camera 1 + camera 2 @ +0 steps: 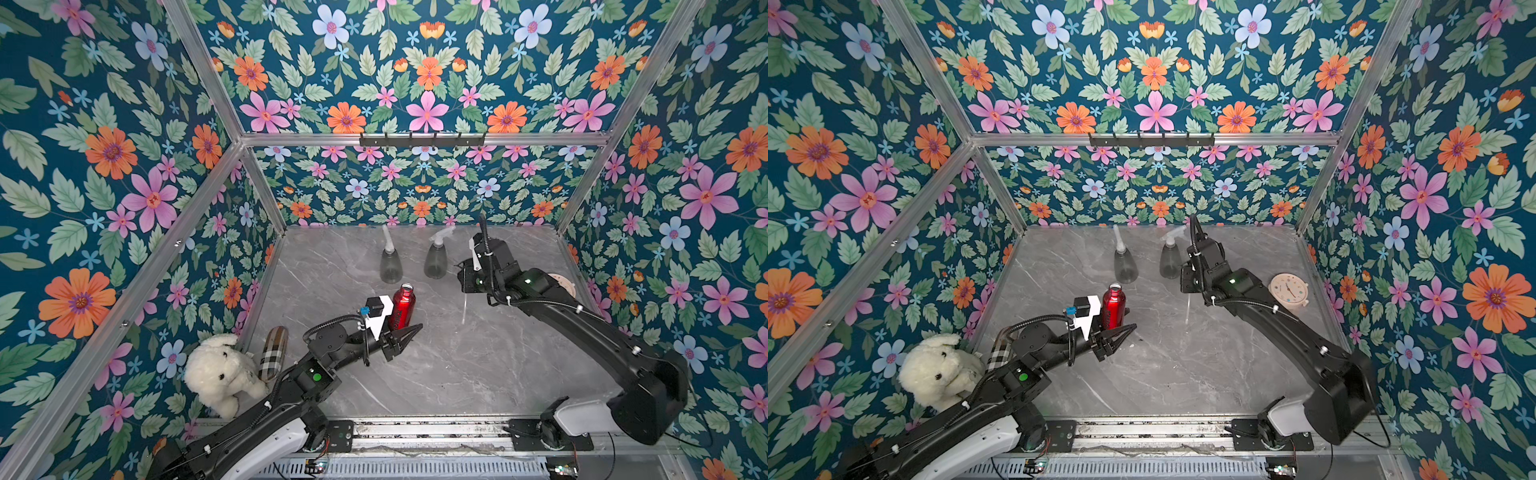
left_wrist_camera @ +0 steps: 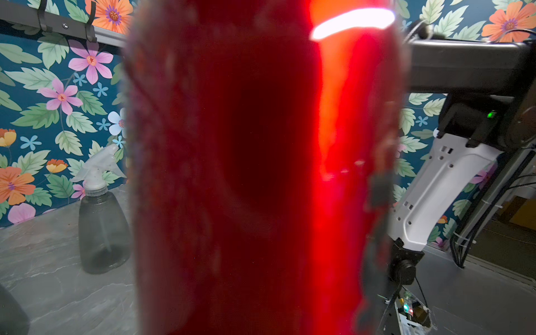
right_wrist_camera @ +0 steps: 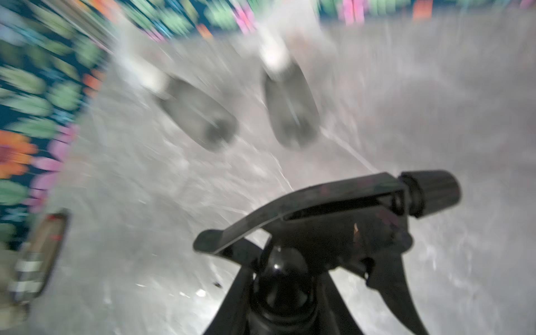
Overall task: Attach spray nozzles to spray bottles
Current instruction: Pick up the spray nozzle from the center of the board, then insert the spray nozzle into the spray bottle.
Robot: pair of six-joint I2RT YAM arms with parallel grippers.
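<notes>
Grey marble worktop [image 1: 457, 365] within floral walls [image 1: 415, 83] — two grey bottles [image 1: 390, 266] carrying whitish nozzles [image 1: 441, 236], upright toward the far edge; red bottle [image 1: 404, 305] upright near the centre, left gripper [image 1: 409, 332] clamped on its lower body — right gripper [image 3: 285, 278] clasping the black nozzle [image 3: 342, 208], aloft toward the right edge.

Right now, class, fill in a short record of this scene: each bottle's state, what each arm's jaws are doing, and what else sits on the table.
Grey bottles: both upright at the back, clear nozzles on their necks
Red bottle: upright in the middle, mouth open, no nozzle
Left gripper: jaws shut on the red bottle's lower body
Right gripper: jaws shut on the black nozzle, its dip tube hanging
Other items: plush toy, plaid case, clock
</notes>
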